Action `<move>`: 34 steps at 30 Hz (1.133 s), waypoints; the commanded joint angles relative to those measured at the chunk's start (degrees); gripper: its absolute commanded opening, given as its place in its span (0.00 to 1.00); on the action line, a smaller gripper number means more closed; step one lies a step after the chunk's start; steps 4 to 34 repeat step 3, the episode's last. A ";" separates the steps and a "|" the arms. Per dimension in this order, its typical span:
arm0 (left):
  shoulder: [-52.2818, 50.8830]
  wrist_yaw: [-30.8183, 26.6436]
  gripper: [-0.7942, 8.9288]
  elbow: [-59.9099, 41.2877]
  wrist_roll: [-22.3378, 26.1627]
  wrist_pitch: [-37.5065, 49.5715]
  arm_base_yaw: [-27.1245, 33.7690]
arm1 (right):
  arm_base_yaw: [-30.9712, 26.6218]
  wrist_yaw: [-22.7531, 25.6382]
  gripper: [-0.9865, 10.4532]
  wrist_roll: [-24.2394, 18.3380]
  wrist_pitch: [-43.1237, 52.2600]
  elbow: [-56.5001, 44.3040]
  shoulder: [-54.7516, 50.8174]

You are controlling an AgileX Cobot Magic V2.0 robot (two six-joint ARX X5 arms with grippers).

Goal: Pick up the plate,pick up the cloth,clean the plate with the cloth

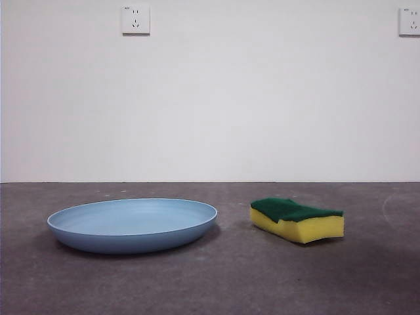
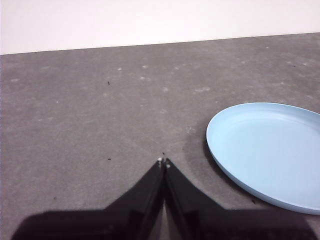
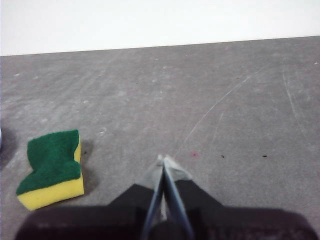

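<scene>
The light-blue plate [image 1: 132,224] lies flat on the grey table at the left in the front view. The cloth [image 1: 297,219], a yellow sponge with a dark green top, rests to its right, apart from it. My left gripper [image 2: 163,162] is shut with nothing in it, above bare table, and the plate [image 2: 270,152] lies off to one side of it. My right gripper [image 3: 164,160] is also shut and empty; the cloth [image 3: 51,168] sits off to its side, untouched. Neither arm shows in the front view.
A white wall stands behind the table with two power sockets [image 1: 135,19] high up. The grey tabletop [image 1: 230,275] is scuffed and speckled.
</scene>
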 commanded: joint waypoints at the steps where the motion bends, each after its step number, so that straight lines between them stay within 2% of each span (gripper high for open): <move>1: -0.11 -0.02 0.08 -0.72 0.07 -0.07 0.17 | 0.07 0.11 0.09 0.72 -0.11 -0.70 -0.02; 34: -0.13 -0.02 0.08 -0.72 0.07 -0.07 0.17 | 0.07 0.11 0.09 0.72 -0.11 -0.70 -0.02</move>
